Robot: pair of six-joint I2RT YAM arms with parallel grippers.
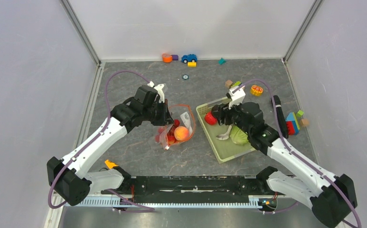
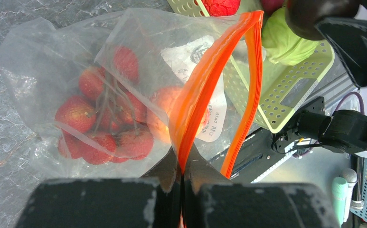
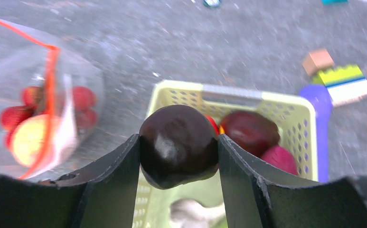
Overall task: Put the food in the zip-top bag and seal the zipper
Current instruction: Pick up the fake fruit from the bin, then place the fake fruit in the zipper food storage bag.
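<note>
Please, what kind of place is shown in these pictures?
Probably a robot test cell, not a kitchen: plain white walls enclose a grey table, with toy food and building blocks on it.

A white paper label (image 2: 183, 57) shows through the clear zip-top bag (image 2: 43, 52), just beside the orange zipper (image 2: 213, 71) — it carries small dark print, turned sideways and too blurred to read. No other writing, brand or number is legible.
</note>
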